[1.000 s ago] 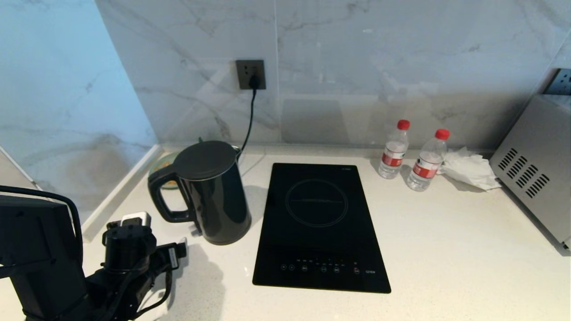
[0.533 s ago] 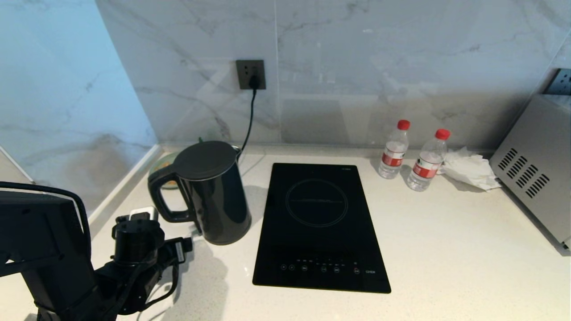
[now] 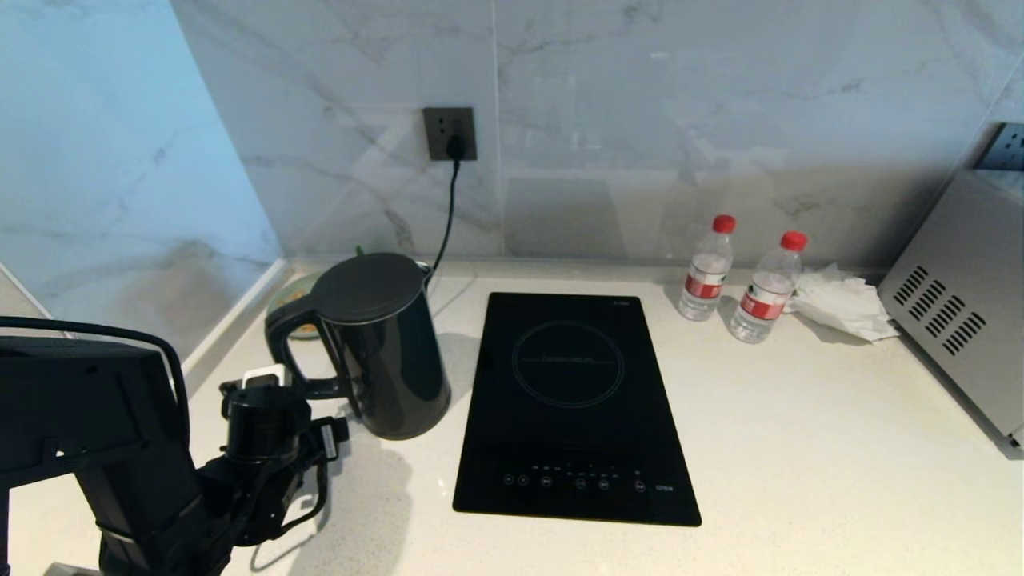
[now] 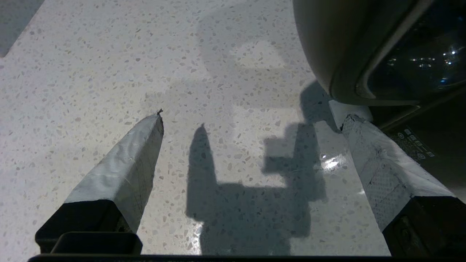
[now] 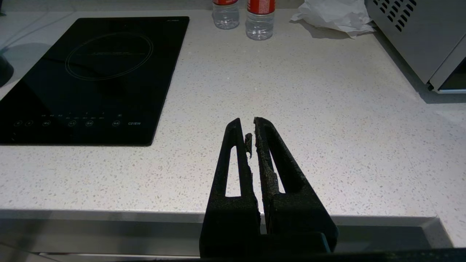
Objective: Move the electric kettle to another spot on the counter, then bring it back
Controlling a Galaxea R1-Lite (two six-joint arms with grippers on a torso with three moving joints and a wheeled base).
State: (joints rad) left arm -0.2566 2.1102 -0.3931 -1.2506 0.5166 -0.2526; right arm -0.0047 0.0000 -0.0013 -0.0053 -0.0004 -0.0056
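The electric kettle (image 3: 382, 344) stands upright on the counter (image 3: 800, 448), at the left, just beside the black induction hob (image 3: 572, 408), its loop handle turned toward the left gripper (image 3: 264, 382). That gripper hangs low just off the handle, and its jaws are spread wide with nothing between them. The left wrist view gets right in: two pale taped fingers (image 4: 123, 171) over speckled stone, and the glossy curve of the kettle (image 4: 364, 47) beside one tip. Whether that tip touches it, can't tell.

Writing? On the hob's control strip the right wrist view gives "C21EW" (image 5: 133, 123); the head view shows it only as a smudge. The two red-capped water bottles (image 3: 706, 272) carry red labels, too small to read.

The right gripper (image 5: 252, 125) sits parked off the counter's front edge, jaws pressed together, seen by its own camera alone. Only the head view takes in the wall socket (image 3: 450, 134) and cord; the silver appliance (image 3: 956, 304) at far right shows in the right wrist view too.
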